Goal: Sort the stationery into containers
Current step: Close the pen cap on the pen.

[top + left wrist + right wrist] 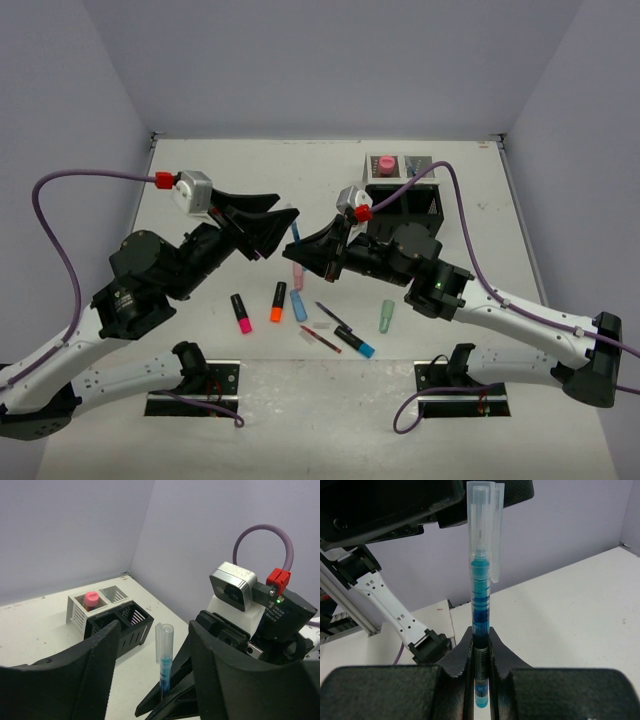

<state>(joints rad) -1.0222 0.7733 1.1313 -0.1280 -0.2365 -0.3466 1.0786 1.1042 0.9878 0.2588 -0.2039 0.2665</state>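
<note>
Above the middle of the bench (330, 400), the right gripper (481, 642) is clamped on the lower barrel of a blue pen (481, 580), which stands upright with its clear cap on top. The left gripper (153, 630) is partly open, with a finger on either side of the cap and a gap on both sides. Toward the near edge lie five highlighters (277, 301) and three thinner pens (320, 339). The black mesh organizer (132, 632) sits by the far edge, with one pink glue stick (90, 599) in a pale compartment.

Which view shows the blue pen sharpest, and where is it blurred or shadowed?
Right wrist: blue pen sharp, evenly lit, right gripper soft up close. Left wrist: pen crisp, left gripper dark in foreground. Top external: pen tiny between the grippers, shadows soft.
</note>
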